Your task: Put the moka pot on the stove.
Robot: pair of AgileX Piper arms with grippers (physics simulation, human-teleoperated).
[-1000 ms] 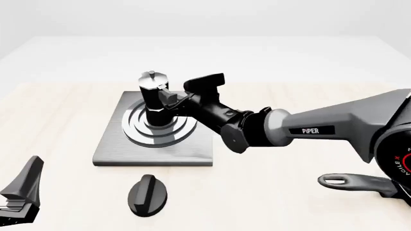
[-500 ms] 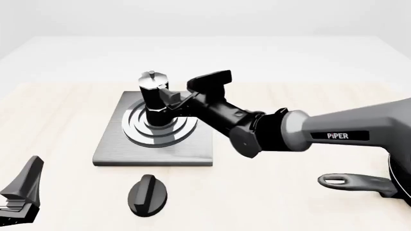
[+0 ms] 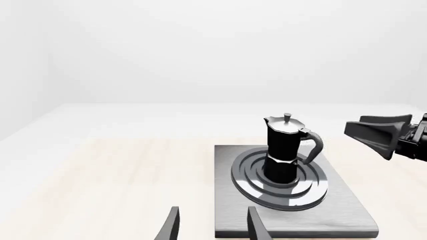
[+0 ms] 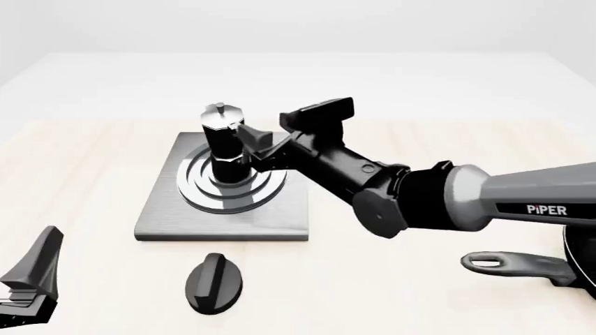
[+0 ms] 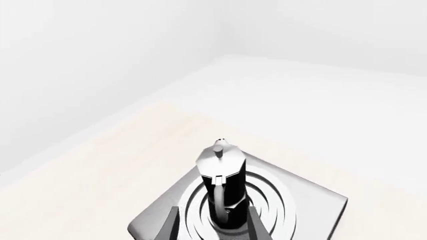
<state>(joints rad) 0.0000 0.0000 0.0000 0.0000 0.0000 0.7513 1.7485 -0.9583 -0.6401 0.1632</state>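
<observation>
The moka pot [image 4: 223, 142] stands upright on the round burner of the grey stove [image 4: 279, 218]. It also shows in the left wrist view [image 3: 283, 150] and the right wrist view [image 5: 221, 176]. My right gripper [image 4: 259, 146] is open and empty, just right of the pot's handle and apart from it. In the right wrist view its fingertips [image 5: 257, 226] frame the pot's base; the stove [image 5: 320, 200] lies beyond. My left gripper [image 4: 28, 283] is open and empty at the near left, far from the stove [image 3: 347, 220]. Its fingertips [image 3: 172, 227] show in its own view.
A black oval knob [image 4: 214, 283] lies on the table just in front of the stove. A black pan's long handle [image 4: 512, 265] sticks out at the near right, under my right arm. The right gripper's finger [image 3: 377, 134] shows in the left wrist view.
My right arm has drawn back to the right and a little up, away from the moka pot. The pot has stayed upright on the burner. The left arm has not moved.
</observation>
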